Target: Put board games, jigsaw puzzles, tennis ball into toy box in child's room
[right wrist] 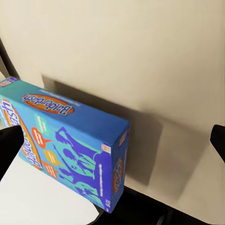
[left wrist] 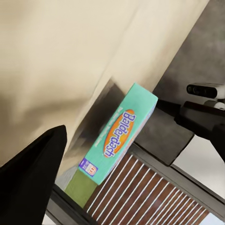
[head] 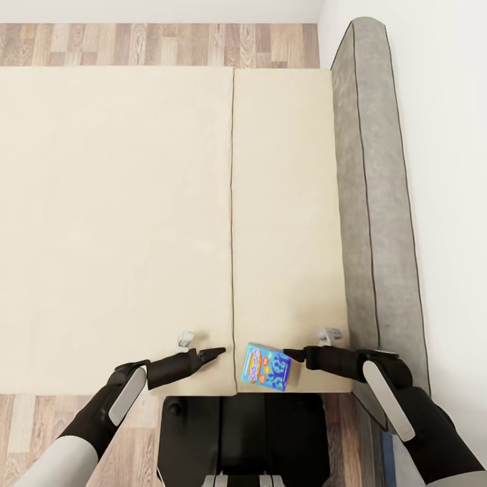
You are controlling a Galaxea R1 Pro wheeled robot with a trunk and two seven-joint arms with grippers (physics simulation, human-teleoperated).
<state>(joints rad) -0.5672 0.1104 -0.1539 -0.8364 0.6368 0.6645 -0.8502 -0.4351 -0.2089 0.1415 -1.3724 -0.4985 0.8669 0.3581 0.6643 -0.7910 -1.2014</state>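
A blue board game (head: 266, 366) with big figures on its lid lies flat on the beige bed (head: 135, 203), close to the near edge. My right gripper (head: 292, 354) is just beside the box's right end and is open; in the right wrist view its fingertips (right wrist: 7, 150) stand wide apart, with the box (right wrist: 65, 145) between them, untouched. My left gripper (head: 213, 353) hovers a short way left of the box. The left wrist view shows one finger (left wrist: 33, 178) and the box's teal side (left wrist: 119, 136), apart from each other.
The grey headboard (head: 372, 203) runs along the bed's right side against a white wall. A seam (head: 233, 237) splits the mattress in two. Wood-plank floor (head: 40, 433) shows at the near left and beyond the bed. My dark base (head: 237, 433) stands against the bed's edge.
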